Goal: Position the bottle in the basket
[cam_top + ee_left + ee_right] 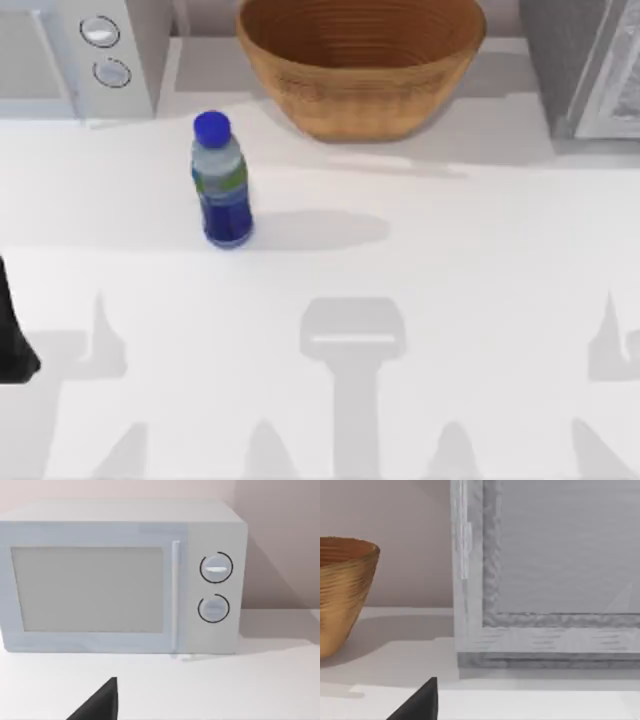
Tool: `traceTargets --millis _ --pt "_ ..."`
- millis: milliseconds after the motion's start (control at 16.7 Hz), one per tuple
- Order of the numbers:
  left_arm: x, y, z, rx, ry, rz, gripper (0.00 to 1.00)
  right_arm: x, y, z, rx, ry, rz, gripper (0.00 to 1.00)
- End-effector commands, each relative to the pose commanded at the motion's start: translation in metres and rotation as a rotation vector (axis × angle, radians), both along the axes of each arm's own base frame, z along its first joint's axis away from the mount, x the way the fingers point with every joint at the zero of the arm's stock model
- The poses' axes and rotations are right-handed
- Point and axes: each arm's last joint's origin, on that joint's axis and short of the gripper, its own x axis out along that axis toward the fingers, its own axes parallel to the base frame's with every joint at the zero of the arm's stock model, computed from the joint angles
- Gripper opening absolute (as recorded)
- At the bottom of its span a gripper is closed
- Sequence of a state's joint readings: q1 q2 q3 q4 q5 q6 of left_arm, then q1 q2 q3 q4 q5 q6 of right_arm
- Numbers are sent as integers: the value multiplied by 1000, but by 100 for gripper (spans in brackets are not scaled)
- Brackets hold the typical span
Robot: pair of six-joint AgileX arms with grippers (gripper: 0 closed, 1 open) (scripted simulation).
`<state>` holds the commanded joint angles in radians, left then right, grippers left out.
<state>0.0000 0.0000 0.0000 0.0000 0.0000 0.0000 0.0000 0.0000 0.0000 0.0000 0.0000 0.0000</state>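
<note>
Left pincer [15,345] sits parked at the counter's [420,250] left edge; whether it is wide or narrow cannot be told. Bottle [220,182] stands upright on the counter, left of the basket [360,70], near a microwave [90,50].

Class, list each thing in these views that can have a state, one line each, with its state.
bottle: upright on the table, blue cap on, not gripped.
basket: upright at the table's back, nothing seen inside it.
microwave: door closed.
left arm: parked at the table's left edge.
</note>
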Motion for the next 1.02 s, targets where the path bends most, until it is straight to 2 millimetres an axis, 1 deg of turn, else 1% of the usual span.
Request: traceTargets --millis 120,240,420,540,660,780,900,1020 --pt "0 0 0 0 0 0 100 0 0 0 0 0 0 100" --pt "1 -1 4 -1 -11 -19 100 0 0 0 0 0 0 100" --pt "8 -4 19 -4 -39 -84 100 0 0 0 0 0 0 100" --pt "18 -6 30 -5 -54 -142 100 0 0 0 0 0 0 100" --pt "33 -9 40 -6 -60 -206 100 0 0 0 0 0 0 100" --pt "54 -12 46 -5 -60 -274 100 0 0 0 0 0 0 100" --pt "79 -15 46 -4 -53 -344 100 0 0 0 0 0 0 100" --pt "106 -18 39 -4 -42 -415 100 0 0 0 0 0 0 100"
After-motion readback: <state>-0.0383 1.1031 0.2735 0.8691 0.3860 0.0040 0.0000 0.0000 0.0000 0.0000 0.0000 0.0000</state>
